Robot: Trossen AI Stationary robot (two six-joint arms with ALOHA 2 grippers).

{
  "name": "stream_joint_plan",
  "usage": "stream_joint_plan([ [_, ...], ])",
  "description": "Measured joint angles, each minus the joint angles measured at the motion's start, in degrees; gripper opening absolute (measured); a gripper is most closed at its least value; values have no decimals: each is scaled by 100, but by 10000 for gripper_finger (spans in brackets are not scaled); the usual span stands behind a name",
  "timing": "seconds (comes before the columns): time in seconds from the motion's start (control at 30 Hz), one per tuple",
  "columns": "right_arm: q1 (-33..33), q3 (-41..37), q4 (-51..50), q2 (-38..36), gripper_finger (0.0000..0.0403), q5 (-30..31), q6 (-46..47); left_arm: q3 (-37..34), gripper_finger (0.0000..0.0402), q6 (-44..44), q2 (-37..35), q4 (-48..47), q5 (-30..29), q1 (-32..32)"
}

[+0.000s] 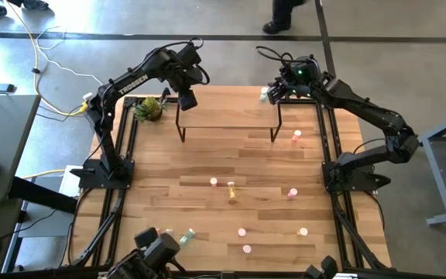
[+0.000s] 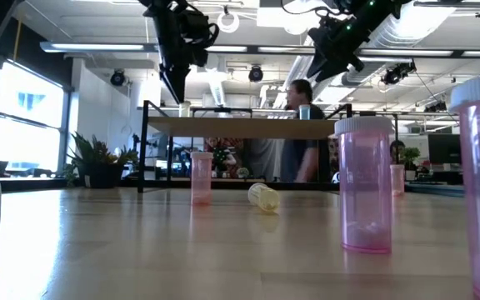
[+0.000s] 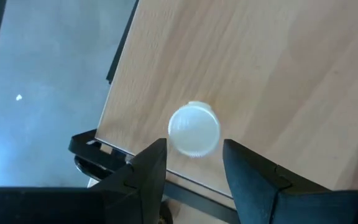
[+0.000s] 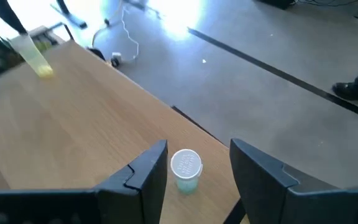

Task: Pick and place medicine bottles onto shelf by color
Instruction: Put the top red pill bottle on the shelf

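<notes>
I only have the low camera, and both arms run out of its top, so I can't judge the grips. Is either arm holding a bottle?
Observer: No. The left gripper has its fingers open, and a white-capped bottle stands just ahead of their tips, untouched.
Operator: And the right one?
Observer: The right gripper is open too. A pale green bottle stands between its fingers with a gap on either side.
Operator: Where on the shelf are they?
Observer: From above, the grippers hang over opposite ends of the shelf.

Two bottles upright on shelf; rest on tabletop.
</notes>
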Motion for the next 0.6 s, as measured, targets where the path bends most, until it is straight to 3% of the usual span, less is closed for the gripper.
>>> stream_joint_plan([
  [0.47, -1, 0, -874, -801, 165, -16, 1099, 0, 149, 44, -396, 35, 105, -32],
  [0.6, 1, 0, -1530, -934, 165, -33, 1552, 0, 149, 21, -591, 43, 492, -32],
])
